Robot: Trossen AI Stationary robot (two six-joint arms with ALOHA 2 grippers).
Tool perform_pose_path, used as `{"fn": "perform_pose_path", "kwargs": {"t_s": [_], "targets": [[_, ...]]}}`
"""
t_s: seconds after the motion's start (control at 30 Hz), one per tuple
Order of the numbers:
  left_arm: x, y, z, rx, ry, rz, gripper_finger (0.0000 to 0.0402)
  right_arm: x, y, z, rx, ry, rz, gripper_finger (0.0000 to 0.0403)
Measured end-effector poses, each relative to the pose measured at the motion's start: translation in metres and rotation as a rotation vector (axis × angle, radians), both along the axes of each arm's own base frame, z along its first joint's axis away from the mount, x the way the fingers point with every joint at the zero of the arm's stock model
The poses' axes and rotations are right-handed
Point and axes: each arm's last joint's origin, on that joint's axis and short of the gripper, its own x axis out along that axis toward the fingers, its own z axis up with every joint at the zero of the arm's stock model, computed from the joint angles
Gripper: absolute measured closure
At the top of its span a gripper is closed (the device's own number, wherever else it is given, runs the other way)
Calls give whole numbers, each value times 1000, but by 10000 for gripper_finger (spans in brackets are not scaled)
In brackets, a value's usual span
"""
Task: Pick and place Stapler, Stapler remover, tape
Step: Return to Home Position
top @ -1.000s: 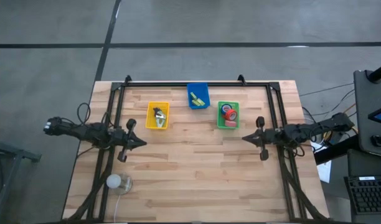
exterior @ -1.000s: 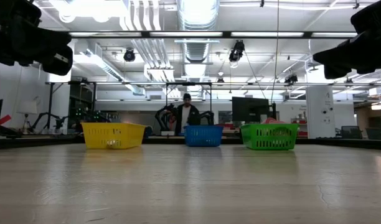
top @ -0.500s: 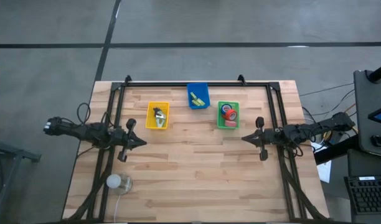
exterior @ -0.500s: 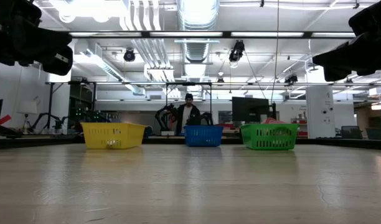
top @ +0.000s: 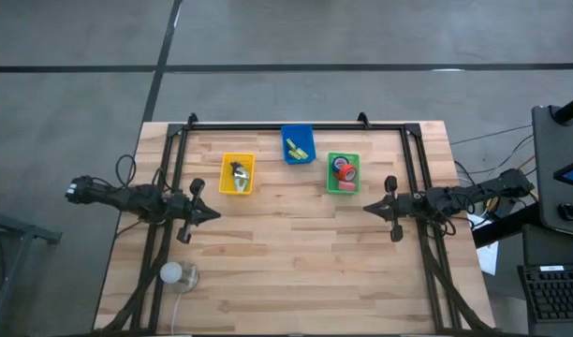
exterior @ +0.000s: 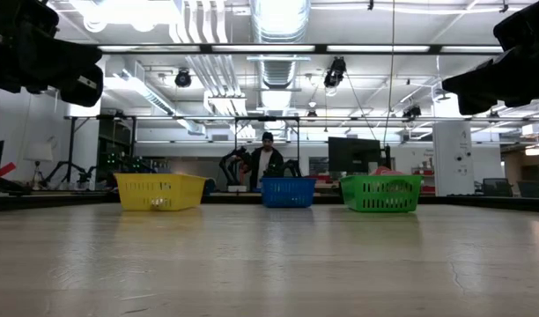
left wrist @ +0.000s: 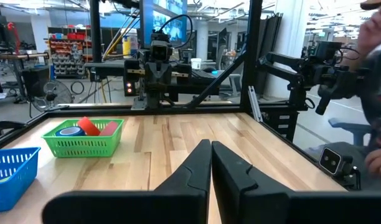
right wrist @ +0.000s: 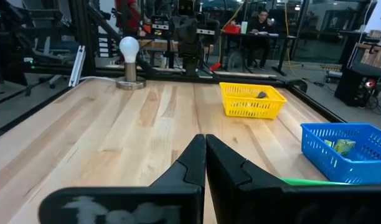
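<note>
Three small baskets stand on the far half of the wooden table. The yellow basket [top: 237,173] holds a dark stapler remover [top: 238,172]. The blue basket [top: 298,143] holds a yellow-green stapler [top: 299,147]. The green basket [top: 343,173] holds red and blue tape rolls [top: 343,169], also seen as tape rolls [left wrist: 84,127] in the left wrist view. My left gripper [top: 214,213] hovers shut at the table's left side, pointing level toward the right. My right gripper [top: 369,208] hovers shut at the right side, pointing level toward the left. Both are well clear of the baskets.
A light bulb on a round base [top: 177,274] stands near the table's front left corner. A black frame [top: 286,126] runs along the far edge and down both sides. The table's middle and near half [top: 296,262] are bare wood. A person [exterior: 266,163] sits in the room beyond.
</note>
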Motion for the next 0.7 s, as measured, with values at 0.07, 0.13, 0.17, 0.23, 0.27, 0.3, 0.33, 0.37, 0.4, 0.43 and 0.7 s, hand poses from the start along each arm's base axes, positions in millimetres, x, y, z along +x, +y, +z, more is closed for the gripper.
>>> {"fn": "perform_pose_path", "kwargs": {"t_s": [0.07,0.13,0.17,0.23,0.27,0.3,0.33,0.37,0.4,0.43,0.7], "targets": [[0,0,0,0,0,0,384,0,0,0,-4,0,1,394],[0,0,0,0,0,0,385,0,0,0,2,0,0,394],[0,0,0,0,0,0,385,0,0,0,7,0,0,394],[0,0,0,0,0,0,385,0,0,0,8,0,1,394],[0,0,0,0,0,0,384,0,0,0,7,0,1,394],[0,0,0,0,0,0,383,0,0,0,3,0,1,394],[0,0,0,0,-1,0,383,0,0,0,-3,0,1,394],[0,0,0,0,-1,0,383,0,0,0,-4,0,2,394],[0,0,0,0,-1,0,383,0,0,0,-3,0,2,394],[0,0,0,0,-1,0,384,0,0,0,-1,1,1,394],[0,0,0,0,-1,-1,383,0,0,0,-3,1,2,394]]}}
